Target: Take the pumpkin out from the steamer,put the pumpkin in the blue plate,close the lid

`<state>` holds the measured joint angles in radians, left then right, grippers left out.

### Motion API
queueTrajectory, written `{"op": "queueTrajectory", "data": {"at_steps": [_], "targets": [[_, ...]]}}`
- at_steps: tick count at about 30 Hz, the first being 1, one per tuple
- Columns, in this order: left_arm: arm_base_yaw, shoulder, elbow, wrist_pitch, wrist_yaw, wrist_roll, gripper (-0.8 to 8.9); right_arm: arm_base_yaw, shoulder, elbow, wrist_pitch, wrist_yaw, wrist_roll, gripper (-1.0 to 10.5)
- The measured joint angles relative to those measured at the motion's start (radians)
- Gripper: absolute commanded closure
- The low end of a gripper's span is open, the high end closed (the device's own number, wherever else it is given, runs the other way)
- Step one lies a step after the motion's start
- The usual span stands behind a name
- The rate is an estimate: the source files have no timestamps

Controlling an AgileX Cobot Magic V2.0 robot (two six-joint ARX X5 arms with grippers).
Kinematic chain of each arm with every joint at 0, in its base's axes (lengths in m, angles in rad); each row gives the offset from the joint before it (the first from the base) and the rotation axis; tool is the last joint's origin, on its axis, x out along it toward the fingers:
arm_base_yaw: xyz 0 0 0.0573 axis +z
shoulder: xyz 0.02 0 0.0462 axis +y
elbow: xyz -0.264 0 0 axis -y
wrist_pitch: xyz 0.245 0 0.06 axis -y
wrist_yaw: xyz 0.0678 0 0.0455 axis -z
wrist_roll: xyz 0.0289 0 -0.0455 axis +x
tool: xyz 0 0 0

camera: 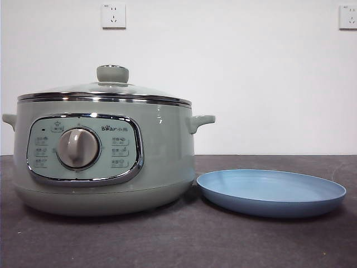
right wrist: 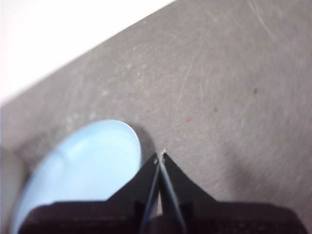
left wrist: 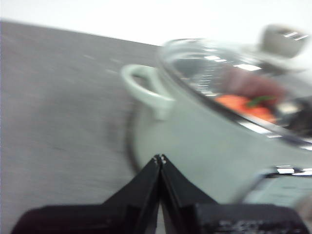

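Observation:
The sage-green steamer stands at the left of the table with the glass lid resting shut on its rim. Through the lid in the left wrist view, the orange pumpkin shows inside the steamer. The blue plate lies bare just right of the steamer. My left gripper is shut and holds nothing, near the steamer's side handle. My right gripper is shut too, holding nothing above the table beside the blue plate. Neither arm shows in the front view.
The dark grey tabletop runs in front of both objects. A white wall with two sockets stands behind the table.

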<state>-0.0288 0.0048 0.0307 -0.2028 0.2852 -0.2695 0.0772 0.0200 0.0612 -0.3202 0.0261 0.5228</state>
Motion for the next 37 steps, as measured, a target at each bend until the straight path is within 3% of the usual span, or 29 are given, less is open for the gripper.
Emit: {"op": "queueTrajectory", "data": {"at_steps": [5, 11, 17, 23, 31, 37], "targets": [[0.000, 0.000, 0.000, 0.004, 0.034, -0.104, 8.20, 0.000, 0.000, 0.000, 0.004, -0.005, 0.105, 9.6], [0.000, 0.002, 0.011, -0.005, 0.029, -0.174, 8.21, 0.000, 0.001, 0.005, 0.002, -0.105, 0.120, 9.6], [0.000, 0.089, 0.143, -0.016, -0.014, -0.189, 8.21, 0.000, 0.044, 0.119, -0.010, -0.131, 0.119, 9.6], [0.000, 0.287, 0.288, -0.021, -0.013, -0.162, 8.21, 0.000, 0.174, 0.286, -0.029, -0.131, 0.046, 9.6], [0.000, 0.554, 0.546, -0.053, 0.072, -0.010, 8.21, 0.000, 0.406, 0.541, -0.070, -0.132, -0.089, 9.6], [0.000, 0.718, 0.739, -0.179, 0.165, 0.094, 8.19, 0.000, 0.588, 0.749, -0.188, -0.164, -0.232, 9.6]]}}
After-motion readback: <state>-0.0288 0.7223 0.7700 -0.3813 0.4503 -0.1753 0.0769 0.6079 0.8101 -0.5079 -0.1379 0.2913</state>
